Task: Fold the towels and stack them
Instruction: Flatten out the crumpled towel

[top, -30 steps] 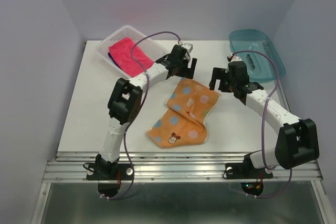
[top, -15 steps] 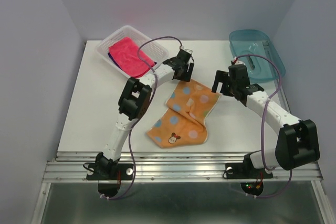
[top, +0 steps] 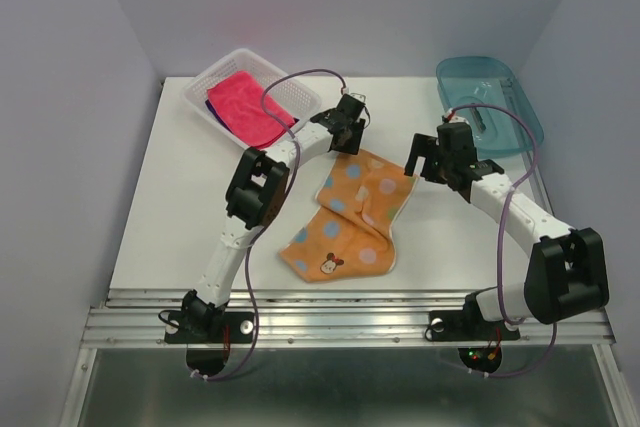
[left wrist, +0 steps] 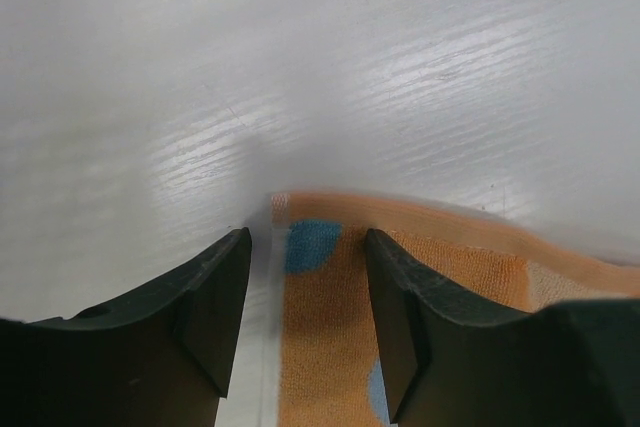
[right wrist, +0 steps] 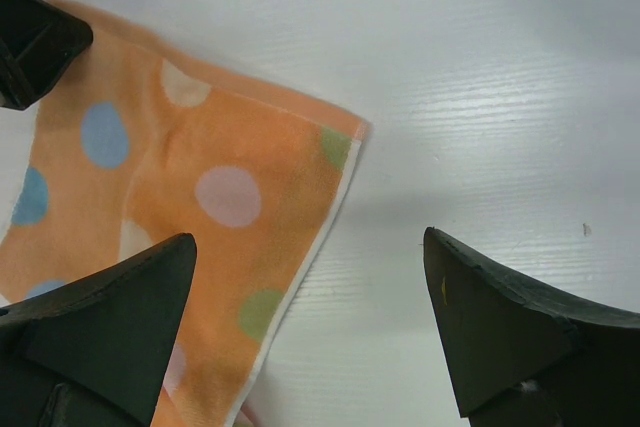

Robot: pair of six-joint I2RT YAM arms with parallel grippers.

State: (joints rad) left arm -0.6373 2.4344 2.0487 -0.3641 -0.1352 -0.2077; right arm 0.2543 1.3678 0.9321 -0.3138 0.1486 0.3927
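Observation:
The orange spotted towel (top: pixel 352 215) lies crumpled and partly doubled over mid-table, cartoon print at its near edge. My left gripper (top: pixel 346 139) is down at its far left corner; in the left wrist view the fingers (left wrist: pixel 225 287) straddle the towel's corner (left wrist: pixel 325 317), jaws apart, cloth between them but not pinched. My right gripper (top: pixel 419 163) hovers wide open over the far right corner (right wrist: pixel 335 147), its fingertips (right wrist: pixel 150 287) clear of the cloth. A pink-red towel (top: pixel 245 105) lies in the white basket (top: pixel 196 95) over a dark purple towel (top: pixel 213 106).
A teal tray (top: pixel 523 105) sits at the back right, behind the right arm. The basket stands at the back left beside the left arm's forearm. Grey walls close in the table on both sides.
My left gripper dropped onto the orange towel's far left corner and its jaws narrowed around the cloth. The right gripper shifted slightly toward the far right corner, staying wide open.

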